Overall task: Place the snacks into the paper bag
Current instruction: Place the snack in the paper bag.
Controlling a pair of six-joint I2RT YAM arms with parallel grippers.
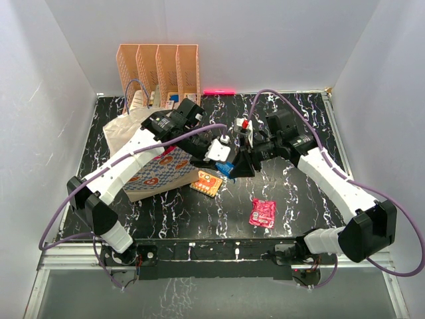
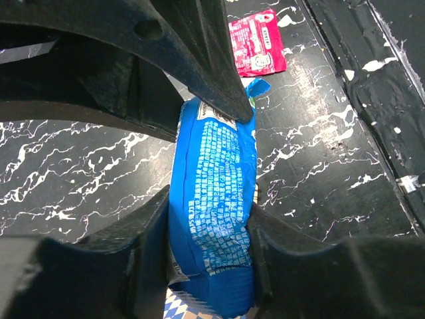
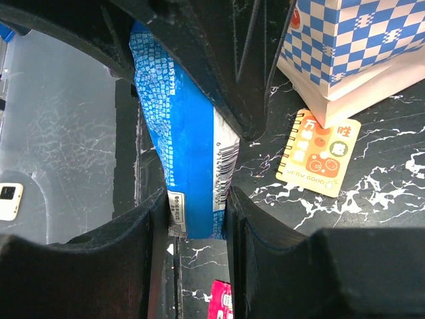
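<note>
A blue snack packet [image 1: 224,167] hangs above the table's middle, held from both ends. My left gripper [image 2: 209,246] is shut on one end of the blue packet [image 2: 212,186], its pads pressing both sides. My right gripper [image 3: 197,219] is shut on the other end of the blue packet [image 3: 186,146]. The paper bag [image 1: 149,176] with blue checks stands upright at the left, under the left arm. An orange notebook [image 1: 207,183] lies at the bag's foot. A pink packet [image 1: 262,212] lies nearer the front.
A peach perforated file rack [image 1: 159,70] stands at the back left, behind the bag. White walls close in the black marbled table [image 1: 299,193] on three sides. The arm bases sit on the front rail.
</note>
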